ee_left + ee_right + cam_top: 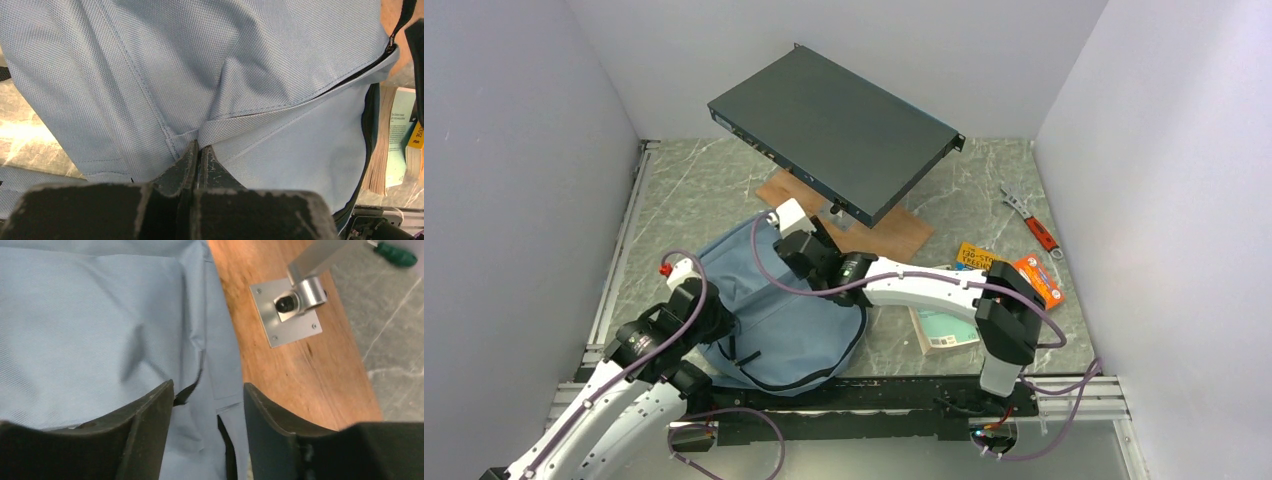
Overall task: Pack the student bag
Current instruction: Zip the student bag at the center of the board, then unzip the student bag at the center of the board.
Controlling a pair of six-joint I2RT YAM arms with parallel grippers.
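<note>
The student bag (789, 320), a soft blue-grey backpack, lies flat on the table in front of the arms. My left gripper (719, 315) is at the bag's left side, and its jaws (199, 148) are shut on a raised fold of the bag's fabric (280, 60). My right gripper (786, 240) hovers over the bag's far edge. In the right wrist view its fingers (207, 390) stand apart over the bag's cloth (90, 320), gripping nothing, with a short black strap beside the left finger. The bag's zipper line (350, 75) looks closed where it shows.
A dark flat metal box (834, 130) sits tilted on a stand whose metal foot (292, 310) is screwed to a wooden board (894, 235). Books (944, 325) lie right of the bag, with a yellow one (977, 255) and an orange one (1039, 280). A red-handled tool (1036, 225) lies far right.
</note>
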